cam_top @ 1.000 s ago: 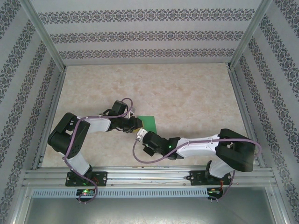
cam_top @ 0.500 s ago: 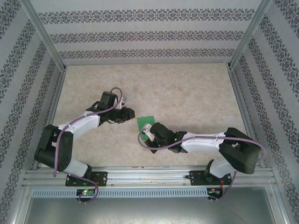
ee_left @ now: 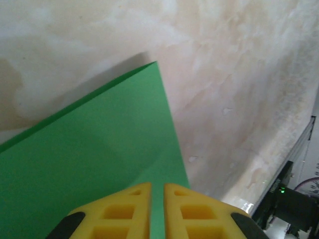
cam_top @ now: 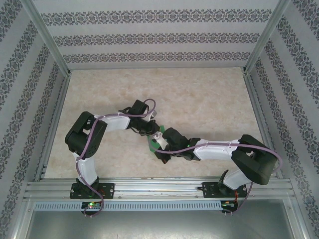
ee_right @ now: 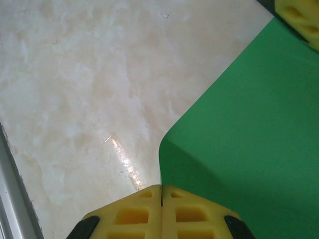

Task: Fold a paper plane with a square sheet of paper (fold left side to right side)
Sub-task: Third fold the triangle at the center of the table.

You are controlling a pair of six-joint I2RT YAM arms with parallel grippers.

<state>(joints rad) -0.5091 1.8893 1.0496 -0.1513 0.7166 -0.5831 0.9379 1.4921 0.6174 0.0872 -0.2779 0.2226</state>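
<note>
right pincer (ee_right: 161, 191) was clamped on an edge of the square sheet of paper (cam_top: 157, 142) by the middle of the surface's (cam_top: 199, 94) near edge; left pincer (ee_left: 157, 191) narrow over it, grip unclear.

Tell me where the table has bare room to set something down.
Free: the far half of the table, up to the back wall. Crowded: near centre, where the left gripper and right gripper meet on the green paper.

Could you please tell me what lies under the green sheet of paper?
The marbled table runs under the square sheet of paper, whose edge is pinched by the right gripper and raised. The part of the table directly beneath is covered.
</note>
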